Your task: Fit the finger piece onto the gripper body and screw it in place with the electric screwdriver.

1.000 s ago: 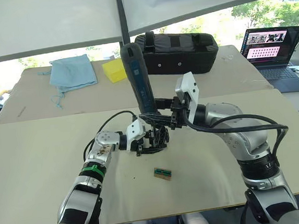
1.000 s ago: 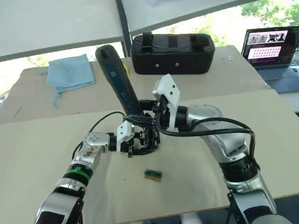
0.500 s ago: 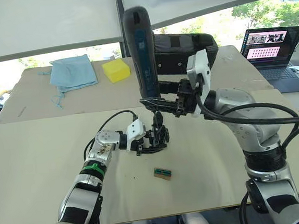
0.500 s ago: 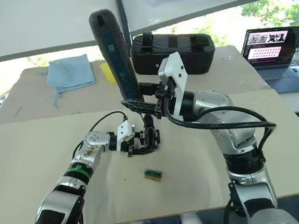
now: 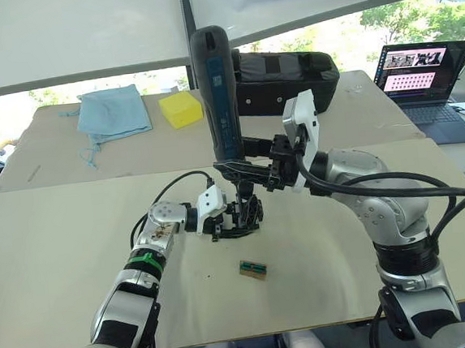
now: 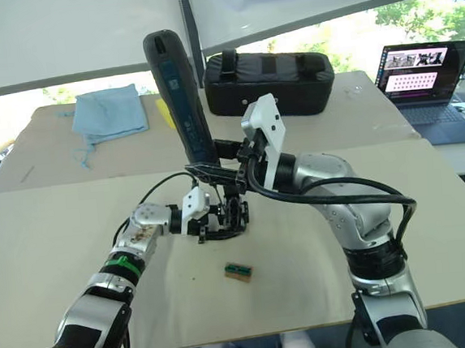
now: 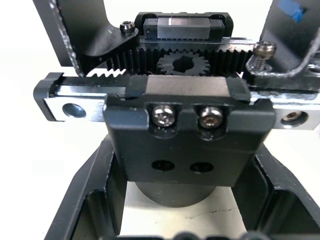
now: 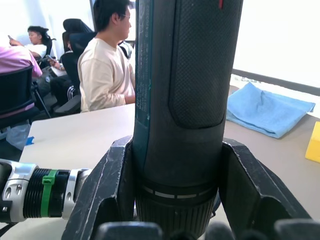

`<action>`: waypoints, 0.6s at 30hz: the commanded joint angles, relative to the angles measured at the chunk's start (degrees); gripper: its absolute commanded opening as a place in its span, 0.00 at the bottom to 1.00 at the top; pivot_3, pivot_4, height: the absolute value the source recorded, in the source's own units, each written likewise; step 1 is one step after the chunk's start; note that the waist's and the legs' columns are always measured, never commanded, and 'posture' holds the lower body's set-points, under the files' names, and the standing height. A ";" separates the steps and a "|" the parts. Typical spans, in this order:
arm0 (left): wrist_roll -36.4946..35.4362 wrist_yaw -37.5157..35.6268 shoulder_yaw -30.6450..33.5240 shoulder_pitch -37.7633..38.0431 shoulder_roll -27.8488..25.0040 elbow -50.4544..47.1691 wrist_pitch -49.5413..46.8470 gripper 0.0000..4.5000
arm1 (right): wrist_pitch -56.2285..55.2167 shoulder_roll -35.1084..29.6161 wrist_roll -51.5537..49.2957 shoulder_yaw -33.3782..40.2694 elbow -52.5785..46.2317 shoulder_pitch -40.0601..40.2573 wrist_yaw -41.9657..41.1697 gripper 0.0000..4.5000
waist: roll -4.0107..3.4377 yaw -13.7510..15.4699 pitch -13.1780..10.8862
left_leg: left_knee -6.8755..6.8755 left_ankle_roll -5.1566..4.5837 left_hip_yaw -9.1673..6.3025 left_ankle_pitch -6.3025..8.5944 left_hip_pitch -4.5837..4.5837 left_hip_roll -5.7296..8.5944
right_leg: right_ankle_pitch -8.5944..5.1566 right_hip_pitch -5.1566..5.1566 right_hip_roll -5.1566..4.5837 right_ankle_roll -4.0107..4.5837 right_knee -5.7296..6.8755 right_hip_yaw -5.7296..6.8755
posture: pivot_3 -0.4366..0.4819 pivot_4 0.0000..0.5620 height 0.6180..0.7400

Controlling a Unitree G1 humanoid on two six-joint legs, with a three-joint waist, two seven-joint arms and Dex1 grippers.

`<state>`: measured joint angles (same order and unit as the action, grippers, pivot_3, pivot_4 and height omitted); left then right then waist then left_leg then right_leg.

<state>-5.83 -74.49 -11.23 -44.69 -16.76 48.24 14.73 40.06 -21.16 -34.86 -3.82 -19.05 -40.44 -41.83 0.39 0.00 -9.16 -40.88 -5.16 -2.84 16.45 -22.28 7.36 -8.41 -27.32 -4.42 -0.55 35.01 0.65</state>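
Two grippers clamped: right gripper (image 5: 252, 170) around textured cylindrical electric screwdriver (image 5: 216, 94), left gripper (image 5: 228, 217) around toothed-rack gripper body (image 7: 177, 130).

A pale beige counter (image 5: 53, 263) is carrying most of the things. The gripper body (image 5: 243, 215) is sitting on it near the middle, with a small green-and-brown block (image 5: 253, 269) lying just in front. Farther back, a light blue cloth (image 5: 113, 113), a yellow sponge block (image 5: 178, 109) and a large black case (image 5: 289, 75) are lying apart, and an open laptop (image 5: 424, 84) is sitting at the right.
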 commanded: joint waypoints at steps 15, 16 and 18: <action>-0.34 -0.17 0.86 -1.17 -0.06 -1.60 0.21 0.51 | -3.76 0.59 1.09 0.36 -1.32 -0.69 -0.87 0.43 | 0.00 -0.02 0.00 | 0.00 0.00 0.00 0.00 0.00 0.00 | 0.00 -0.01 0.00 0.00 0.00 0.02 | 0.48 0.27 1.00; -0.36 -0.18 0.87 -1.15 -0.08 -1.67 0.18 0.51 | -3.74 0.61 1.10 0.32 -1.35 -0.65 -0.85 0.43 | 0.00 -0.02 0.00 | 0.00 0.00 0.00 0.00 0.00 0.00 | 0.00 -0.01 0.00 0.00 0.00 0.03 | 0.48 0.27 1.00; -0.38 -0.19 0.88 -1.14 -0.08 -1.73 0.17 0.51 | -3.79 0.63 1.17 0.24 -1.32 -0.58 -0.89 0.43 | 0.00 -0.02 0.00 | 0.00 0.00 0.00 0.00 0.00 0.00 | 0.00 0.00 0.00 0.00 0.00 0.03 | 0.48 0.27 1.00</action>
<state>-5.83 -74.57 -11.18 -44.68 -16.77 48.20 14.68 38.78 -21.02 -33.23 -4.27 -18.53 -40.17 -42.51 0.39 -0.02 -9.16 -40.88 -5.16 -2.84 16.45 -22.29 7.36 -8.41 -27.32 -4.42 -0.55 35.01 0.68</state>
